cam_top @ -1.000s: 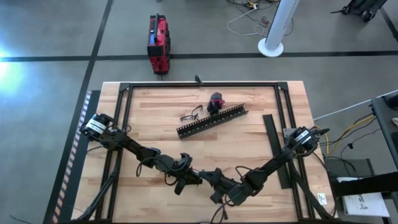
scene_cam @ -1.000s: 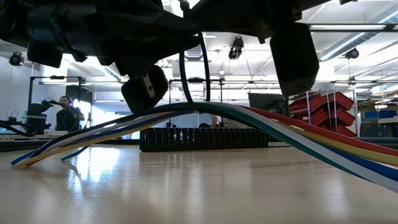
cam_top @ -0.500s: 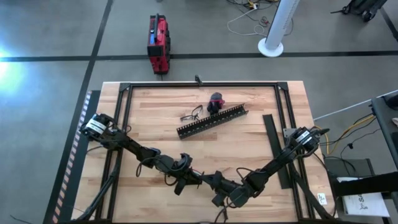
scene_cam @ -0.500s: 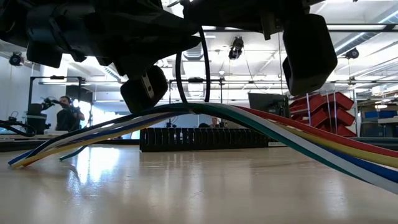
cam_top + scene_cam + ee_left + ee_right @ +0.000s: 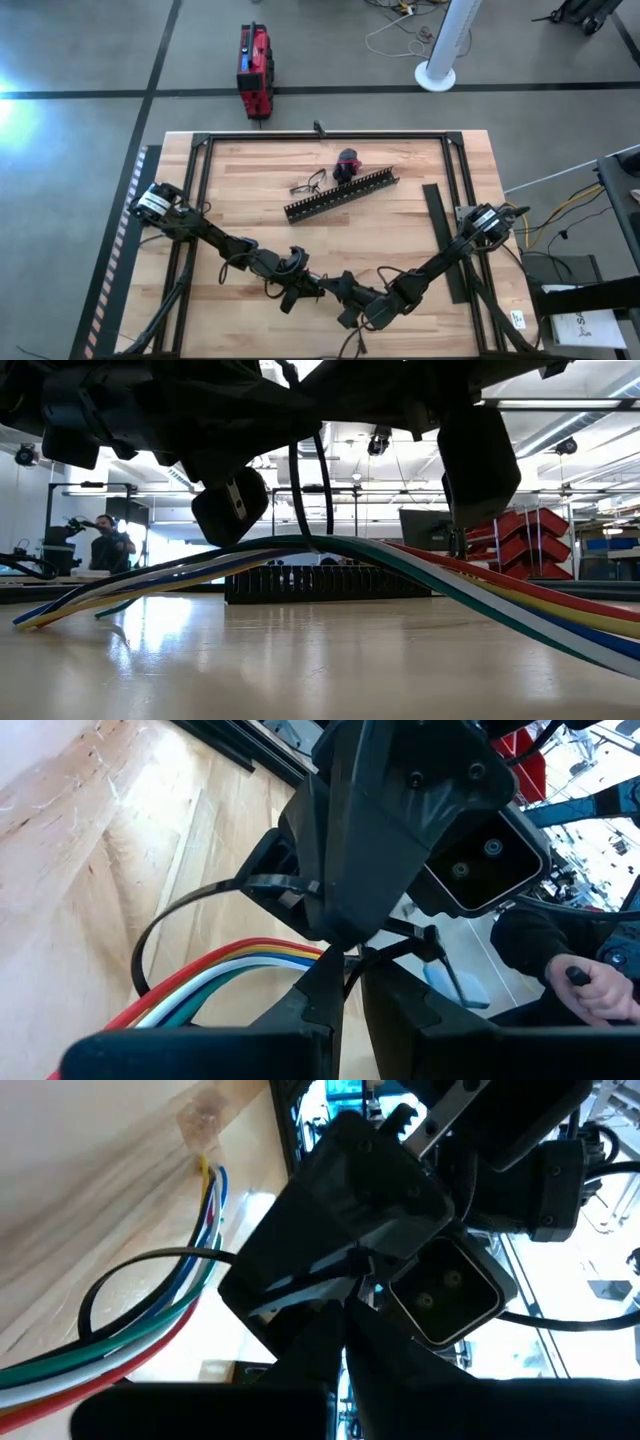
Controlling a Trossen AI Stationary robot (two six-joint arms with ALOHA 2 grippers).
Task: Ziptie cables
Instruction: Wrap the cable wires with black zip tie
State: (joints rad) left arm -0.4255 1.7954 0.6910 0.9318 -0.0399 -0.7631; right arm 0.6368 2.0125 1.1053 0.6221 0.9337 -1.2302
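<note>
Landmark: the duct (image 5: 342,195), the long black slotted piece that lies slantwise on the table (image 5: 400,240).
My left gripper (image 5: 308,290): on the near side of the duct, close to the table's front edge. Its fingers are pressed together on one end of the ziptie (image 5: 195,905).
My right gripper (image 5: 340,290): just beside my left one, also in front of the duct, tips facing it. The fingers are closed on the other end of the ziptie.
Ziptie: bent into a black loop around the cables (image 5: 480,585), between my two grippers; in the low view it rises as a thin arch over the bundle.
Cables: a flat bundle of red, yellow, white, green and blue wires. It is lifted in the middle under my grippers, in front of the duct, and both ends fall down to the table.
Behind the duct: a small red and black lump (image 5: 347,162) and a pair of eyeglasses (image 5: 308,184).
</note>
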